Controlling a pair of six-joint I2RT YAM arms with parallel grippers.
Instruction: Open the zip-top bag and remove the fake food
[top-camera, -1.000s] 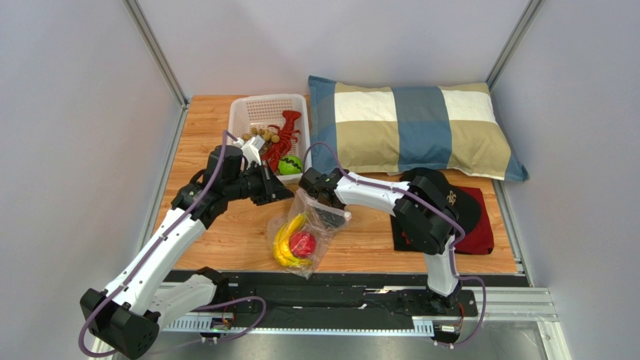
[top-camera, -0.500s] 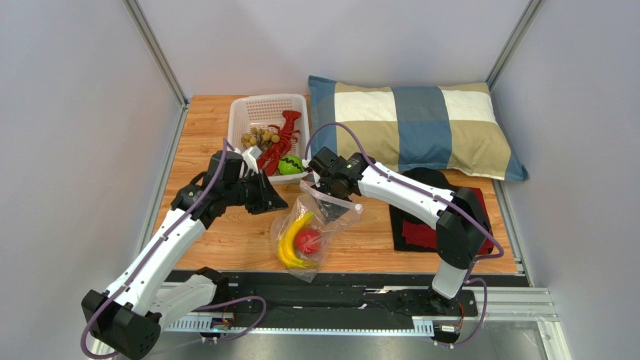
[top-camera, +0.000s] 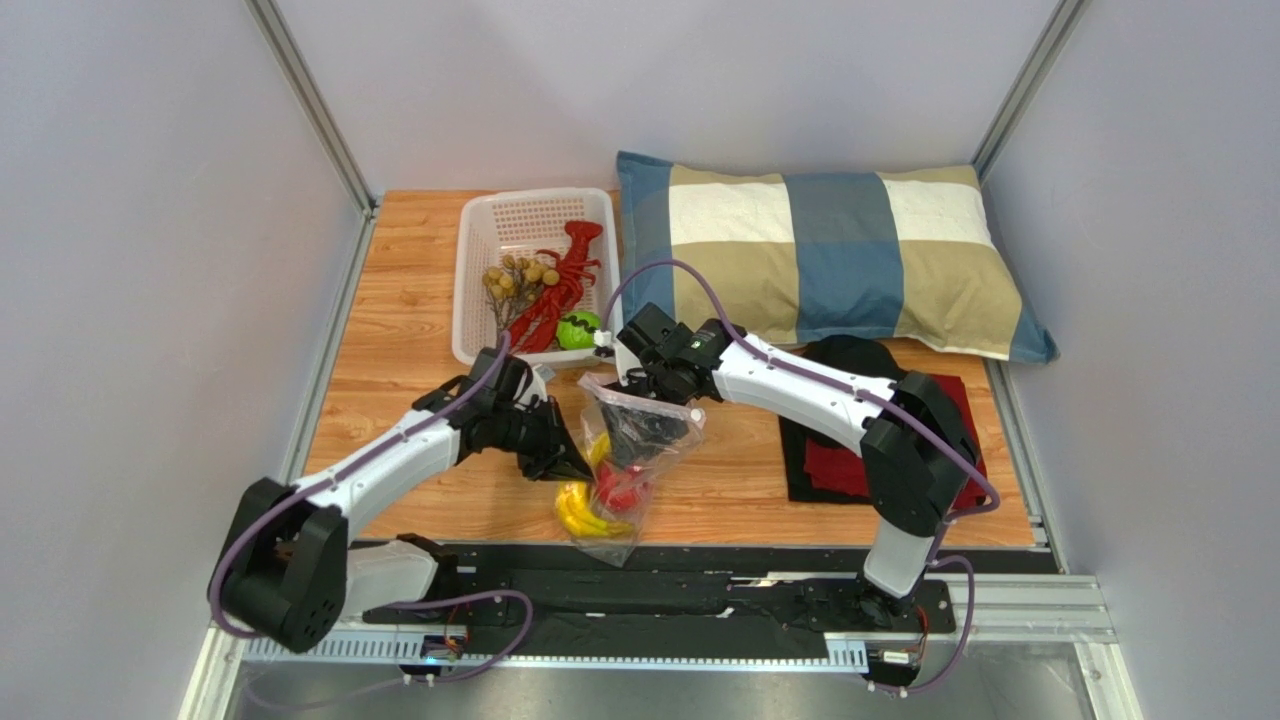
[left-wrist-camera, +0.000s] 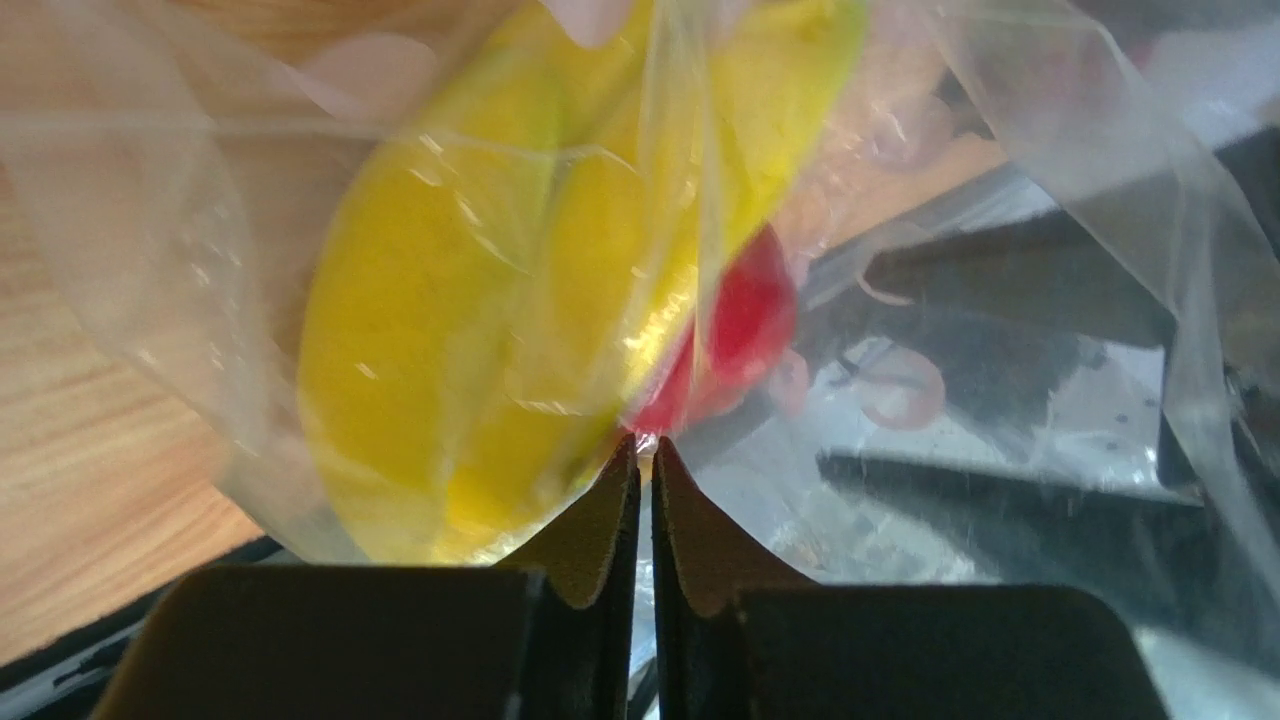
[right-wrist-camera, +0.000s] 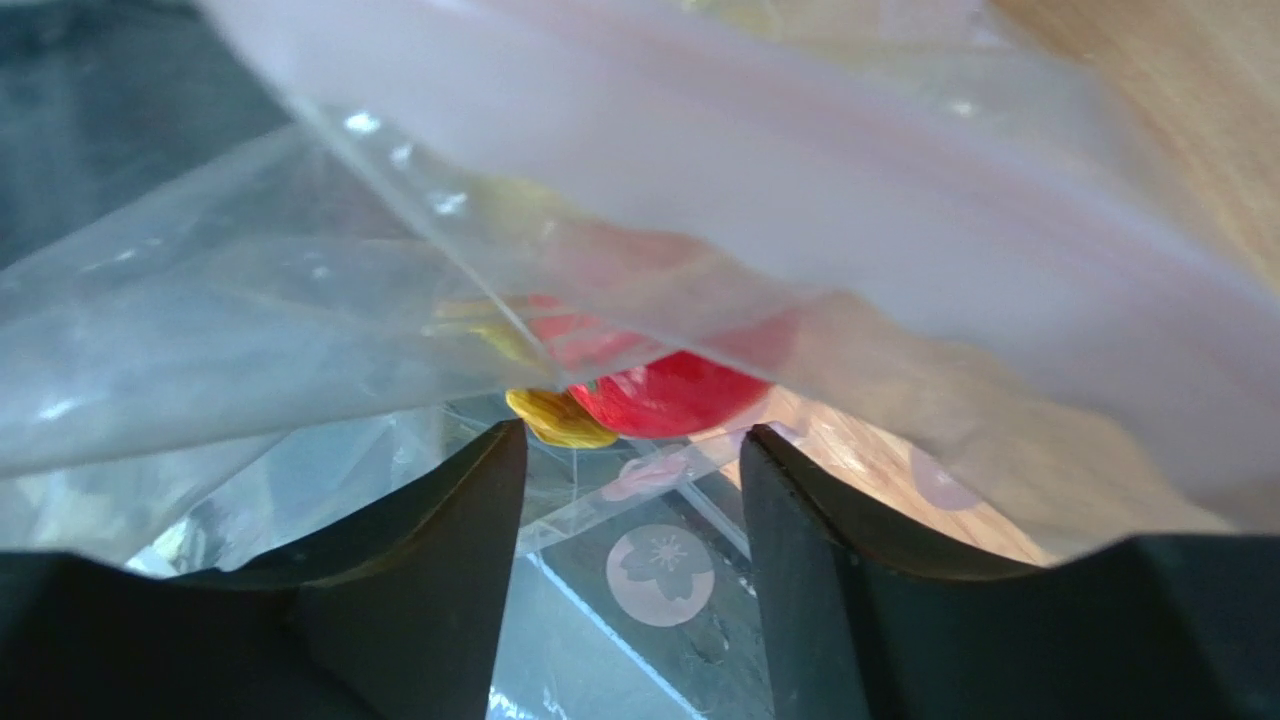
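While both arms are crowding the zip-top bag (top-camera: 649, 432), step: its mouth is being spread; nothing out yet.
Left gripper (left-wrist-camera: 646, 447): fingers are sitting almost together, seemingly pinching bag film.
Right gripper (right-wrist-camera: 631, 438): fingers are standing apart under the zip strip, gripping nothing.
Bag: standing mid-table, near the basket (top-camera: 478, 248).
Next: right fingers are needing a hold on the far lip.
Count: one bag; inside, one banana bunch (top-camera: 583, 513), one red fruit (top-camera: 613, 483).

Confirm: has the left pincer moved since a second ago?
Yes. The left pincer pulled back from the white mesh basket, nearer, to the zip-top bag.
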